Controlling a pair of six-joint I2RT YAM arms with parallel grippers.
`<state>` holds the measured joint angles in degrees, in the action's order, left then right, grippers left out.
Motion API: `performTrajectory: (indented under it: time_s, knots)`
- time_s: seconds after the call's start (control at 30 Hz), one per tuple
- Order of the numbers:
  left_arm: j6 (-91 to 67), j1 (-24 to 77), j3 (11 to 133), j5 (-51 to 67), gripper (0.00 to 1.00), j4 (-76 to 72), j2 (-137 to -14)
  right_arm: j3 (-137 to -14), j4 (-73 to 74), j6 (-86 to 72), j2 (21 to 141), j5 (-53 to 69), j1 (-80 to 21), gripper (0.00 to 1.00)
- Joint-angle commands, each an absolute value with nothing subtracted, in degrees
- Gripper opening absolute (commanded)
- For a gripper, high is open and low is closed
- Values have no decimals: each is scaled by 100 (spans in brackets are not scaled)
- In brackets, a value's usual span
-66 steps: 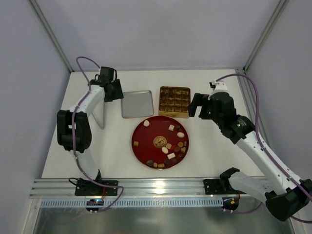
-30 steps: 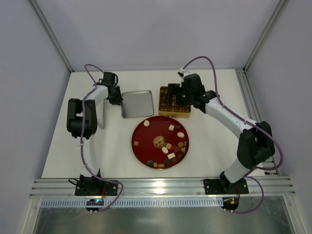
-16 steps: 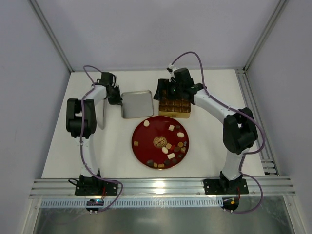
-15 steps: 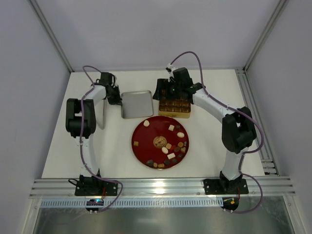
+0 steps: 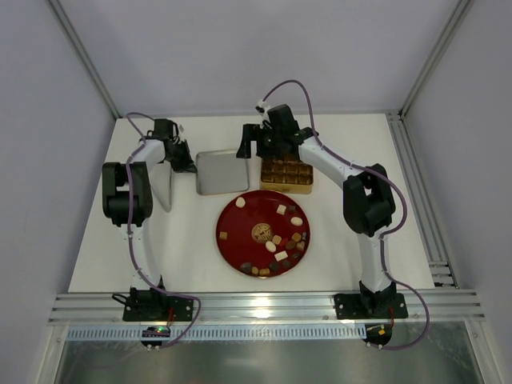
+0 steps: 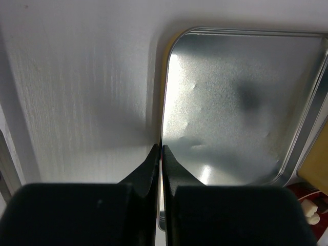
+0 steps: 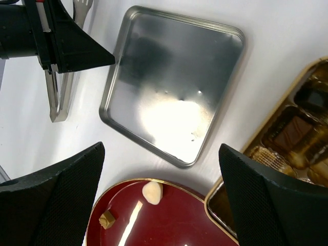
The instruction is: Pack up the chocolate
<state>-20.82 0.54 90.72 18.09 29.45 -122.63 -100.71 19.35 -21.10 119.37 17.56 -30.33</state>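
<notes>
- Left jaws pressed together at the silver lid's rim; whether they nip it, I cannot tell.
- Right jaws spread wide, empty, above that lid.
- Chocolate crowds the red plate mid-tabletop; the gold tin likely needs most of it yet.

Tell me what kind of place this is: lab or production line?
Likely a lab robot test cell: a white table boxed in by plain grey panels, left arm and right arm bolted to an aluminium rail, and staged props: chocolate on a red plate beside a gold tin.
</notes>
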Motion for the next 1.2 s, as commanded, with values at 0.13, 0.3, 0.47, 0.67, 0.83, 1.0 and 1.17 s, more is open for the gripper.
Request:
performTrajectory:
  time_s: [0.13,0.3,0.47,0.67,0.83,1.0,1.17]
  knots:
    - [-2109,-202,9281,2118,0,3155,-11900,-10933,2241,-2092,12427,1556,-3287,91]
    - [-2092,-255,9290,2109,0,3269,-11865,-11390,2566,-2083,12831,1117,-3419,90]
    - [-2092,-316,9281,2215,0,3322,-11786,-11610,2707,-2109,13060,888,-3524,88]
    - [-2109,-439,9325,2408,0,3401,-11725,-11716,2786,-2180,13201,686,-3542,86]
    - [-2048,-448,9334,2478,0,3436,-11759,-11777,2839,-2206,13289,607,-3586,85]
    - [-2057,-431,9325,2549,23,3436,-11812,-11751,2839,-2206,13254,545,-3595,85]
    - [-2030,-361,9325,2347,30,3437,-11865,-11812,2830,-2259,13359,554,-3586,85]
